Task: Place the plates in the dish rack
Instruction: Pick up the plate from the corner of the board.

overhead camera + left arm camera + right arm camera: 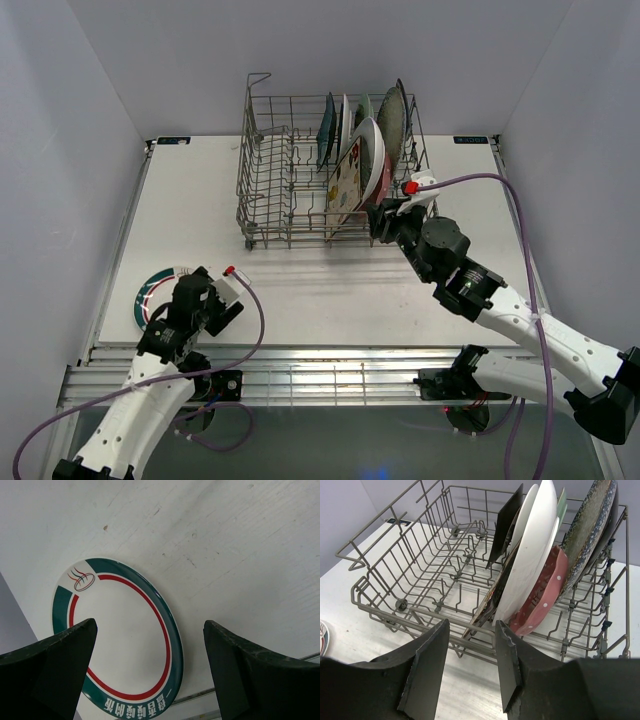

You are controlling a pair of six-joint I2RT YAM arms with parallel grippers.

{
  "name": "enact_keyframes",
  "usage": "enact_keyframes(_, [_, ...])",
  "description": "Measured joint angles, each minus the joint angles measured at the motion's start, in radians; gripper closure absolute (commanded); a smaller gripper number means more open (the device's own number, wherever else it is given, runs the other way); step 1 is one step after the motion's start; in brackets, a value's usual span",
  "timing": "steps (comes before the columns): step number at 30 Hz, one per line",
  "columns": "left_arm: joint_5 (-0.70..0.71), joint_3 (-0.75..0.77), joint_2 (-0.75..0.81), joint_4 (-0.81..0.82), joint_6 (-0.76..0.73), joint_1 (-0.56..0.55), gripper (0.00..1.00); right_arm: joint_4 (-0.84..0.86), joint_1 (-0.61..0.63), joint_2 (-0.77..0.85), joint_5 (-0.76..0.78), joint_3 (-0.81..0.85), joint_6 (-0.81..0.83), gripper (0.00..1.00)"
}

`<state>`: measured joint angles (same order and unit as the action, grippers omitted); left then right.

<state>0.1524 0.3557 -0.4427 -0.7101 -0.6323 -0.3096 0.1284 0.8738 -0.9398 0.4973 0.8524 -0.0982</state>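
On the white table [330, 300], the green-rimmed plate [122, 645] lies nine o'clock from the wide-open left gripper [150, 627]; right gripper [471, 630] gapes empty.

From my screen the table [330, 290] reads as a plain white top, and the left wrist view shows it scuffed with small dark flecks and fine scratches. Two things sit directly on it. The dish rack [290, 190] stands toward the far edge, roughly at the middle, on small feet at its corners (round ones, as far as I can make out). A plate [150, 295] lies flat near the left front corner, well apart from the rack: white centre, red ring, green rim with printed characters and a small logo.
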Motion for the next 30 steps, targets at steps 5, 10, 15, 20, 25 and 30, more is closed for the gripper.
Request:
enact_keyframes(5, [0.013,-0.005,-0.016,-0.023,0.024,0.000,0.02,-0.001,-0.003,0.000,0.000,0.000,-0.002,0.52])
enact_keyframes(10, [0.055,-0.005,-0.098,-0.040,0.032,0.000,0.02,0.000,-0.003,0.005,0.000,-0.013,-0.006,0.52])
enact_keyframes(15, [0.085,-0.005,-0.132,-0.047,0.039,0.000,0.05,-0.013,-0.003,0.024,0.002,-0.050,-0.008,0.52])
enact_keyframes(20, [0.111,-0.012,-0.134,-0.032,0.038,0.000,0.08,-0.018,-0.003,0.047,0.000,-0.051,-0.007,0.52])
enact_keyframes(25, [0.122,-0.037,-0.110,-0.016,0.025,0.000,0.09,-0.017,-0.003,0.061,0.000,-0.051,-0.008,0.52])
enact_keyframes(30, [0.121,-0.037,-0.118,0.002,0.011,0.000,0.19,-0.018,-0.003,0.054,-0.001,-0.051,-0.007,0.52])
